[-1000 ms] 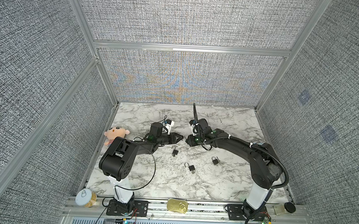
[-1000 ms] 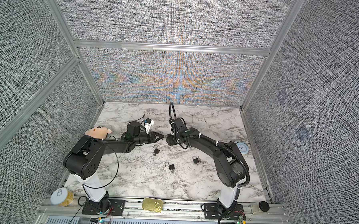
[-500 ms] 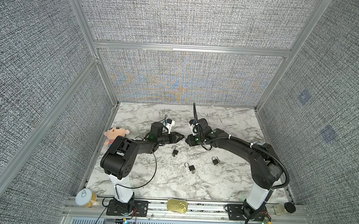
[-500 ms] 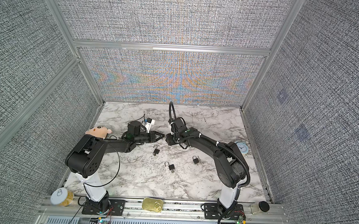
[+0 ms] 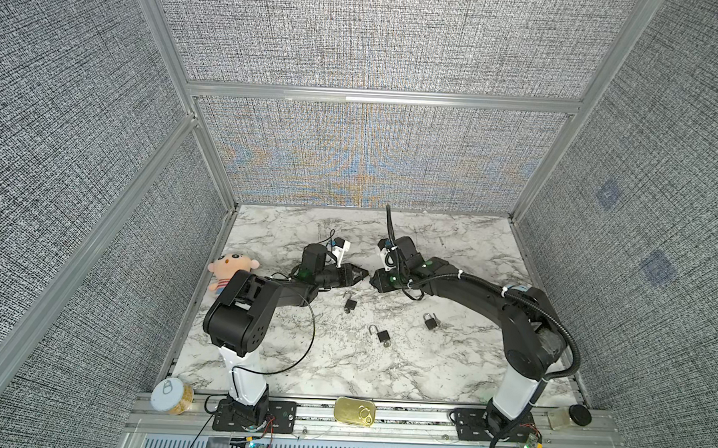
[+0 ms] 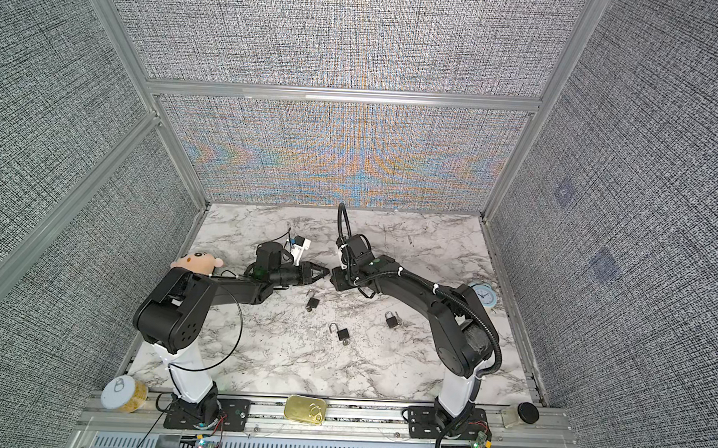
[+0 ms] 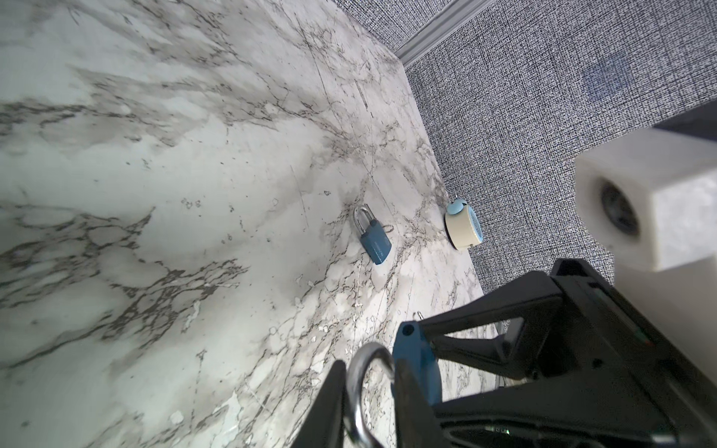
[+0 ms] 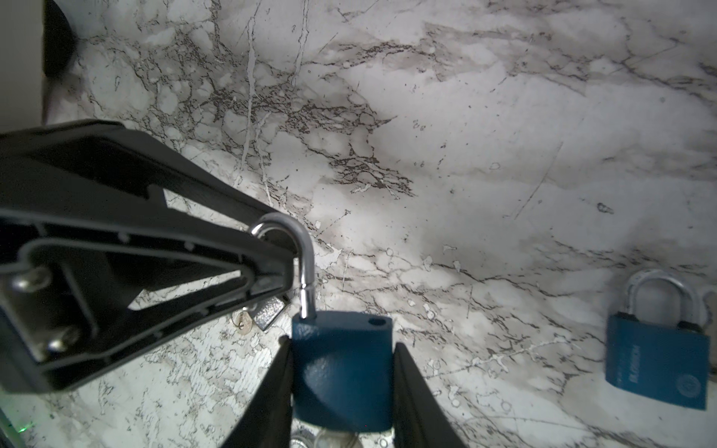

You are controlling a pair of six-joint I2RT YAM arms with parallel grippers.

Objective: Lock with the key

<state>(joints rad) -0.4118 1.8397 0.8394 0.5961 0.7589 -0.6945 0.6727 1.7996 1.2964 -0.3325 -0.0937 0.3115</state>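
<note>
**Right gripper.** The right gripper [image 8: 341, 345] clamps the blue padlock [image 8: 341, 376] by its body. One finger presses on each narrow side, and the body fills the gap between them. The padlock is off the marble table [image 8: 485, 155].

**Shackle.** The shackle [image 8: 306, 252] projects past the right fingertips. It is open: one leg is seated in the body and the free leg is out of its hole.

**Left gripper.** The left gripper [image 7: 368, 372] meets the right one tip to tip. Its fingers [image 8: 267, 267] are closed on the bend of the shackle, one on each side of the loop.

**Key.** A small metal piece that looks like a key [image 8: 244, 322] lies on the table under the left fingers. It is partly hidden, so it cannot be identified with certainty. Metal rings show at the base of the held padlock, between the right fingers. Whether a key is in that lock cannot be told.

**Other items.** A second padlock [image 8: 659, 360] with its shackle seated lies flat to one side of the right fingers, apart from them. In the left wrist view a blue alarm clock [image 7: 463, 225] stands beyond the left fingertips, near the wall.
</note>
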